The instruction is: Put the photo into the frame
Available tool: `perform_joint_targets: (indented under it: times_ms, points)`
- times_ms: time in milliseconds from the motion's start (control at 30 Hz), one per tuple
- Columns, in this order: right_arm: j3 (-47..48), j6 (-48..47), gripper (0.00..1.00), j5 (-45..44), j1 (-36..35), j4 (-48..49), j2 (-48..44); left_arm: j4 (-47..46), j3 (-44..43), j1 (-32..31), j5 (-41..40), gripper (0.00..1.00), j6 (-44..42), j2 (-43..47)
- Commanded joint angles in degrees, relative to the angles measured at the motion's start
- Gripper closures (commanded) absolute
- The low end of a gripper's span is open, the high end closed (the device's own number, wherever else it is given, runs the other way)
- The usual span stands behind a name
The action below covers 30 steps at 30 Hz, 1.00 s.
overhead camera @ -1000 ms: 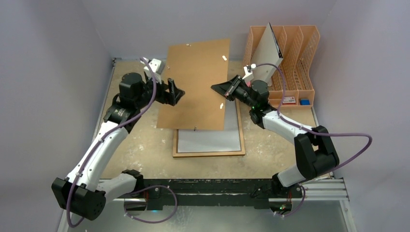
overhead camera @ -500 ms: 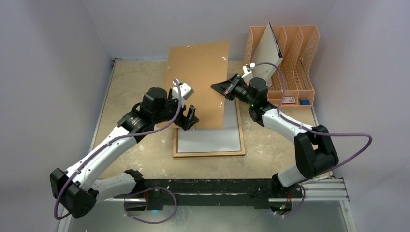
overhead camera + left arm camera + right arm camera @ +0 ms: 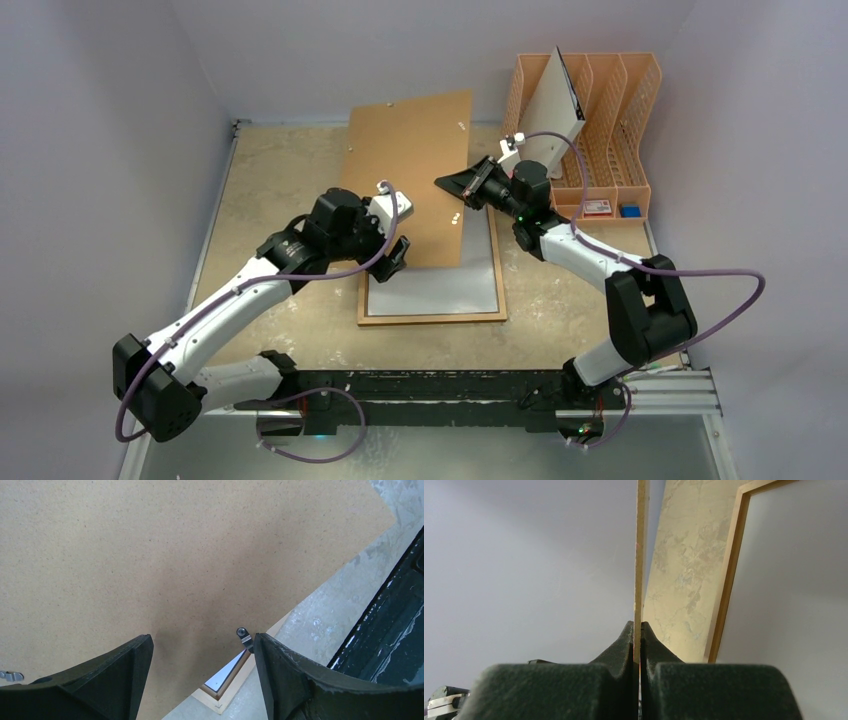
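The frame (image 3: 432, 318) lies flat on the table, its pale pane facing up; its corner (image 3: 220, 700) and side rail (image 3: 726, 580) show in the wrist views. A plain brown backing board (image 3: 410, 170) hangs tilted above the frame's far half. My right gripper (image 3: 462, 185) is shut on the board's right edge (image 3: 640, 555), which runs between its jaws (image 3: 637, 625). My left gripper (image 3: 393, 255) is open over the middle of the board's near edge, with nothing between its jaws (image 3: 202, 642). The photo (image 3: 550, 120) stands upright in the organizer, only its pale side showing.
An orange file organizer (image 3: 620, 110) stands at the back right, with a small red box (image 3: 598, 208) and a blue item (image 3: 629, 211) in front. A metal clip (image 3: 244, 636) sits at the board's near edge. Grey walls close in the back and sides.
My left arm swung from the board's left edge rightward and nearer, over the middle of the board's near edge. The board tipped slightly. The right arm barely moved.
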<state>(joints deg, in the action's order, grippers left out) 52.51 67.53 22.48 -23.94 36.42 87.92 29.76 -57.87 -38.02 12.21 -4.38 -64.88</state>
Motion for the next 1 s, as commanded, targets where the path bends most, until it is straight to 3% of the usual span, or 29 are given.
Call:
perform_joint_targets:
  times_ms: [0,167,400,800,967]
  points:
    - [3.65,2.05,1.00,1.38,0.18,6.55,-1.70,-0.48,0.89,-0.30,-0.82,0.24,-1.65,-0.08]
    - [3.50,2.15,1.00,1.86,0.10,6.60,-1.78,-0.61,1.22,-0.31,-1.52,0.26,-1.33,-0.83]
    - [3.17,1.84,1.00,2.50,0.18,6.65,-2.04,-0.06,0.98,-0.33,-8.86,0.43,-0.67,0.00]
    - [-1.68,-0.88,1.00,4.97,0.96,4.16,-5.07,1.03,-0.67,-0.34,-6.94,0.31,3.52,5.02]
    - [-5.05,-2.81,1.00,8.16,2.45,4.82,-7.43,-3.04,-0.94,-0.36,-19.89,0.30,15.55,6.77]
